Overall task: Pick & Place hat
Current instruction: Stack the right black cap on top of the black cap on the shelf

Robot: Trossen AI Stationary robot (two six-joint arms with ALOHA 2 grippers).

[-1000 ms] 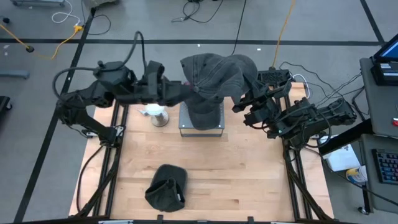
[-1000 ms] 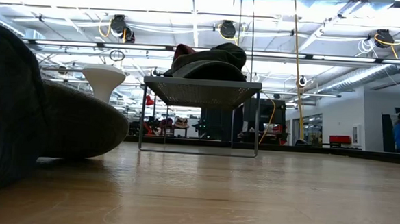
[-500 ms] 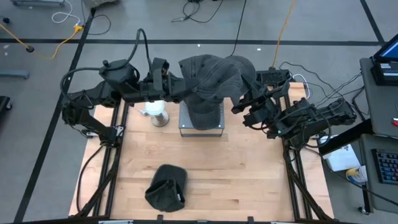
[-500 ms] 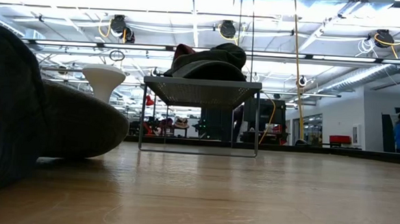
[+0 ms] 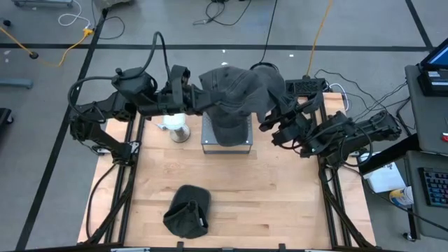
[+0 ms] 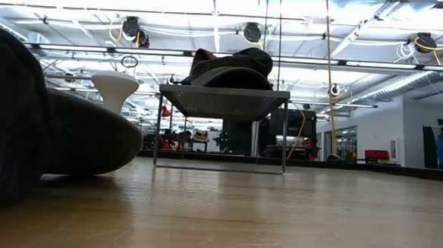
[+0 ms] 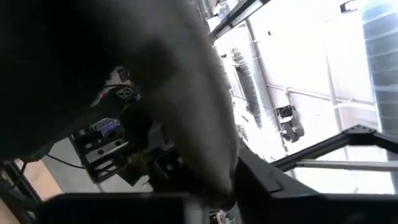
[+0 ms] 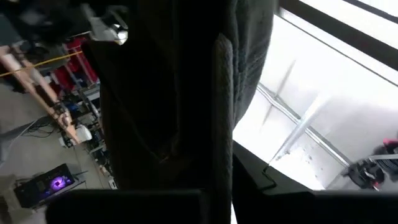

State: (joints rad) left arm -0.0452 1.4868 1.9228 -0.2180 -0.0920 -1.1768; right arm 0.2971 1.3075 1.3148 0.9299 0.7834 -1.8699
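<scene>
Hat (image 5: 238, 89) hangs stretched between both end effectors above the wire stand (image 5: 226, 133), its long axis running from one arm to the other. Left end effector (image 5: 198, 99) pinches the edge at one end, right end effector (image 5: 271, 120) the opposite edge, each equally near. Placement likely means lowering straight down onto the stand, well below them, where other caps lie.

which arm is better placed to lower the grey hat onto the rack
The left arm, as the right is letting go: the left gripper and right gripper flank the grey hat, spread over the metal rack.
</scene>
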